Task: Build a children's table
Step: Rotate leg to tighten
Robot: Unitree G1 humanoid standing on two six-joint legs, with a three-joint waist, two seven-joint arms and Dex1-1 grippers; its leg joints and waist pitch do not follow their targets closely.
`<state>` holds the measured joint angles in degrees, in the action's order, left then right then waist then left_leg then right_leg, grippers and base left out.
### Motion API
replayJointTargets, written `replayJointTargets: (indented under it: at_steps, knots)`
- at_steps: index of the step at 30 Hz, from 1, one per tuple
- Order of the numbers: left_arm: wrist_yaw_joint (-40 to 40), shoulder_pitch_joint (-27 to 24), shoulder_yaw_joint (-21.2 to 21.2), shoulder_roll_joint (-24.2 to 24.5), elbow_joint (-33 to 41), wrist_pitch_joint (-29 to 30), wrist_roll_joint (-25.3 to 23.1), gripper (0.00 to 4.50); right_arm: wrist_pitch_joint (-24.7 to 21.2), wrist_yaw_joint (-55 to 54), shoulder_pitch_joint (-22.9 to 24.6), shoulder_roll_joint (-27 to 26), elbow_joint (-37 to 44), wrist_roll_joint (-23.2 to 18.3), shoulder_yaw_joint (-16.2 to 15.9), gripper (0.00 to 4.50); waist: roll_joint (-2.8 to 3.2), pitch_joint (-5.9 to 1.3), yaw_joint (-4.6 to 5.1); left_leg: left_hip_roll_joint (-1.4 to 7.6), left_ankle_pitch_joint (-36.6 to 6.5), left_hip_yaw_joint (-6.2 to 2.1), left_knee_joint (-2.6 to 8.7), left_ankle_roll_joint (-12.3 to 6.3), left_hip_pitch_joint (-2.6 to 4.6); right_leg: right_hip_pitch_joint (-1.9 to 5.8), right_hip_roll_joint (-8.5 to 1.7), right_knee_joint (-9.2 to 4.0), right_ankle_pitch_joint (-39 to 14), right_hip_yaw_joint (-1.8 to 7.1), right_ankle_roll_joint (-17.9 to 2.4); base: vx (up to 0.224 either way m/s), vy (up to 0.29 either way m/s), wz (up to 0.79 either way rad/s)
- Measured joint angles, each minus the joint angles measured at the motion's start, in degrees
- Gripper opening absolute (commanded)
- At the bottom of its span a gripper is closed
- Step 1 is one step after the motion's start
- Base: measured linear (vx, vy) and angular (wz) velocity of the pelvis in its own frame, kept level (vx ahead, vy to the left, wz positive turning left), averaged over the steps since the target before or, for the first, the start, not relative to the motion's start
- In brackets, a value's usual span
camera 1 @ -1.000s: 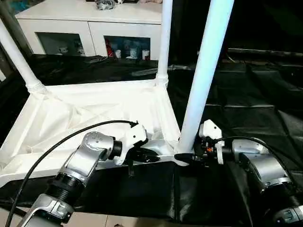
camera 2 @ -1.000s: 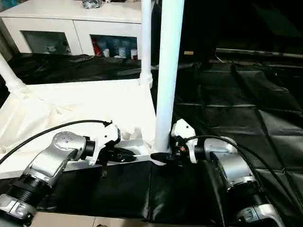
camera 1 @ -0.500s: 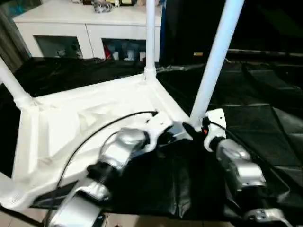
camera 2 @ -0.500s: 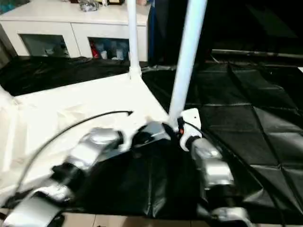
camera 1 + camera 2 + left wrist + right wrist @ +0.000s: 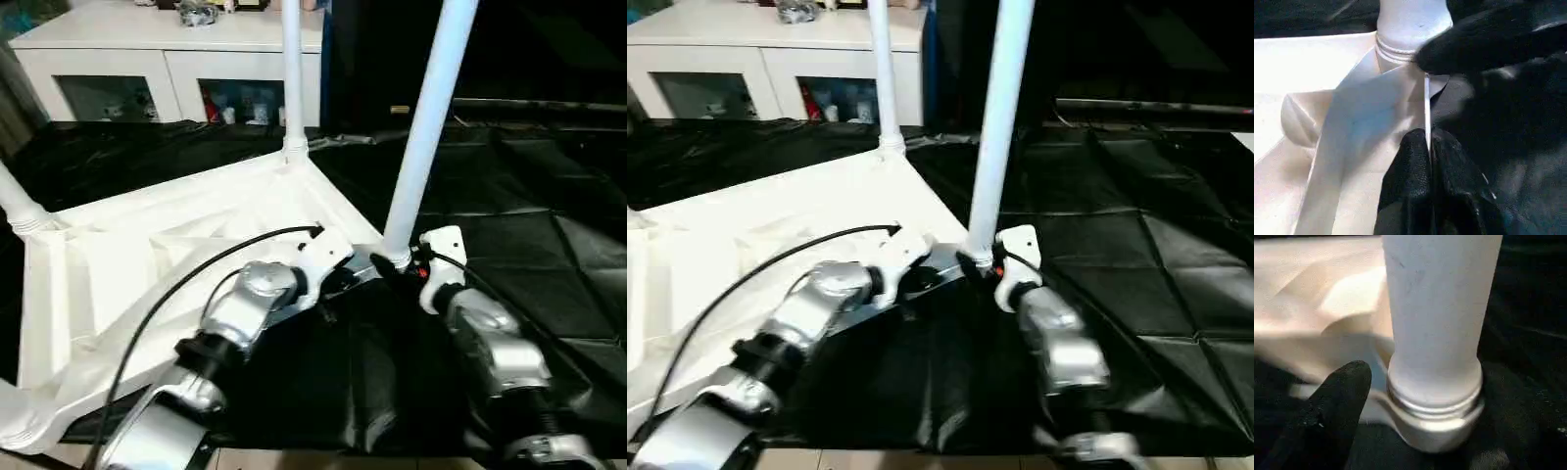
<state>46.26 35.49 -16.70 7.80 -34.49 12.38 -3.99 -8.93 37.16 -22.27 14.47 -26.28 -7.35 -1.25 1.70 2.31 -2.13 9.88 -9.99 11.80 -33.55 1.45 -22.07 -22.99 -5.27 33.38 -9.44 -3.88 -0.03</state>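
The children's table lies upside down: its white tabletop [image 5: 167,245] rests on the black cloth with white legs standing up from it. One leg [image 5: 292,78] rises at the far corner, another [image 5: 14,201] at the left, and a third [image 5: 429,127] at the near right corner. My left gripper [image 5: 338,282] is shut on the thin rim [image 5: 1426,103] beside that near right leg. My right gripper [image 5: 388,262] is open around the leg's ringed base [image 5: 1435,396], and one finger [image 5: 1334,401] stands a little off the collar.
The black-draped work table [image 5: 529,196] stretches to the right and behind. A white glass-door cabinet [image 5: 167,59] stands at the back left. The tabletop's near left corner [image 5: 15,421] reaches the work table's front edge, with pale floor [image 5: 294,460] below.
The tabletop has swung round on the cloth: its near right corner, with both grippers at it, now lies farther from me. The view has shifted too.
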Motion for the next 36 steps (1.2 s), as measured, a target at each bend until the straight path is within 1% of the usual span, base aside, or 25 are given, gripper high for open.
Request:
replayJointTargets:
  at_steps: [4,9,11,14,17,18,20,22,24,33,34,36]
  knots:
    - [6.64,-2.05,-0.25,3.2,2.99,-0.35,1.45,0.0,0.43,9.12,-0.4,4.07,2.28,-0.57,-2.12,3.81,0.03,-0.02,-0.29,0.07,0.0,-0.03,0.06,0.0,0.0,-0.02,0.04,0.04,-0.02,-0.07,0.03,0.0,0.0,0.0]
    - [13.97,-4.99,-1.91,6.24,8.23,-0.26,3.31,0.0,1.56,19.44,-0.18,8.54,4.77,-1.3,-5.88,3.81,0.04,-0.02,-1.58,0.03,0.0,0.01,-0.08,-0.01,-0.09,0.0,0.0,0.01,-0.05,-0.01,0.03,0.0,0.0,0.0]
    - [16.69,-6.4,-2.16,7.96,10.27,0.12,4.35,0.0,2.47,23.15,0.08,10.48,5.35,-1.28,-7.13,3.81,0.04,-0.02,-1.61,0.03,0.0,0.03,-0.09,-0.01,-0.07,0.01,-0.01,0.01,-0.05,0.02,0.03,0.0,0.0,0.0]
    - [18.75,-7.95,-2.22,9.18,12.59,0.86,4.94,0.0,2.85,26.31,0.24,11.49,5.35,-1.53,-7.79,3.81,0.03,-0.01,-1.51,0.03,0.0,0.04,-0.08,0.0,-0.01,0.02,0.0,0.04,-0.04,0.03,0.03,0.0,0.0,0.0]
    - [19.96,-8.96,-2.23,9.99,14.12,1.57,5.41,0.0,2.85,28.1,0.28,11.87,5.35,-1.67,-8.17,3.81,0.01,0.0,-1.41,0.04,0.0,0.03,-0.06,0.0,0.0,0.02,0.0,0.08,-0.05,0.03,0.04,0.0,0.0,0.0]
    - [20.08,-9.09,-2.23,10.05,14.42,1.75,5.42,0.0,2.86,28.28,0.28,11.96,5.35,-1.69,-8.18,3.66,0.01,0.0,-1.4,0.04,0.0,0.03,-0.06,0.0,0.0,0.02,0.0,0.08,-0.05,0.03,0.04,0.0,0.0,0.0]
    - [20.49,-9.33,-2.23,10.29,14.81,2.09,5.53,0.0,3.06,28.39,0.28,12.06,5.25,-1.65,-8.32,3.66,-0.01,0.01,-1.34,0.04,0.0,0.03,-0.08,0.0,0.0,0.02,0.0,0.08,-0.05,0.04,0.05,0.0,0.0,0.0]
    - [20.5,-9.62,-2.22,10.49,15.22,2.18,5.57,0.0,3.56,28.53,0.28,12.13,5.15,-1.6,-8.66,3.32,-0.01,0.01,-1.26,0.03,0.0,0.03,-0.09,0.0,0.0,0.02,0.0,0.08,-0.12,0.05,0.15,0.0,0.0,0.0]
    - [20.5,-9.87,-2.2,10.58,15.61,2.28,5.57,0.0,4.46,29.11,0.28,12.27,4.95,-1.59,-8.94,3.24,-0.02,0.01,-1.22,0.03,0.0,0.03,-0.1,0.0,0.0,0.02,0.0,0.08,-0.11,0.05,0.14,0.0,0.0,0.0]
    - [20.52,-10.0,-2.2,10.71,15.84,2.41,5.67,0.0,4.8,29.54,0.28,12.35,4.85,-1.59,-9.22,3.24,-0.01,0.01,-1.23,0.03,0.0,0.03,-0.1,0.0,0.0,0.02,0.0,0.08,-0.06,0.05,0.06,0.0,0.0,0.0]
    - [20.48,-10.0,-2.19,10.7,15.83,2.41,5.67,0.0,4.8,29.48,0.3,12.29,4.79,-1.63,-9.16,3.06,-0.01,0.01,-1.23,0.03,0.0,0.03,-0.09,0.0,0.0,0.02,0.0,0.08,-0.06,0.05,0.06,0.0,0.0,0.0]
    - [18.22,-9.59,-2.11,9.59,15.15,2.43,4.98,0.0,4.0,26.97,0.84,10.28,3.34,-2.15,-7.44,2.87,-0.13,-0.02,-1.25,0.04,0.0,0.03,-0.1,0.0,0.04,0.06,0.0,0.1,-0.06,0.04,0.06,0.0,0.0,0.0]
